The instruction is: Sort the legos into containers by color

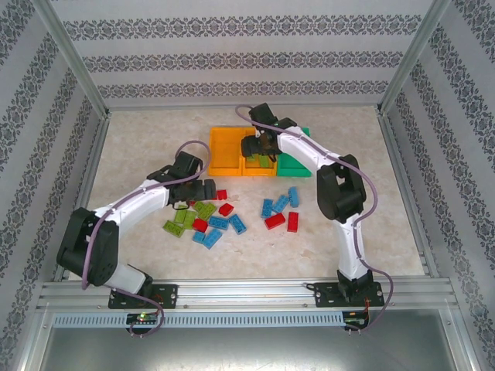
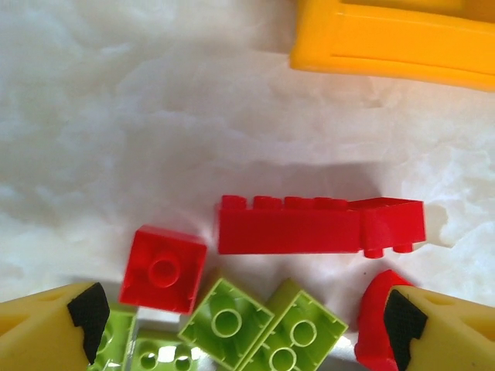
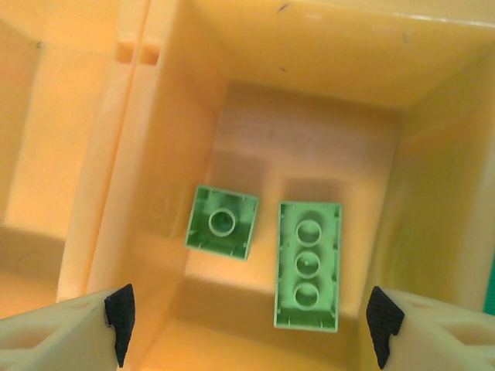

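Observation:
Loose red, blue and light green legos lie scattered mid-table. Behind them stand the containers in a row: an orange bin, a second orange bin and a green bin. My left gripper is open low over the pile's left end, straddling two upturned green bricks. A square red brick and a long red brick lie just ahead. My right gripper hangs open above the middle orange bin. Two green bricks lie on that bin's floor.
Another red brick is partly hidden by the left gripper's right finger. The left orange bin's rim lies just beyond the red bricks. Metal frame posts and patterned walls ring the table.

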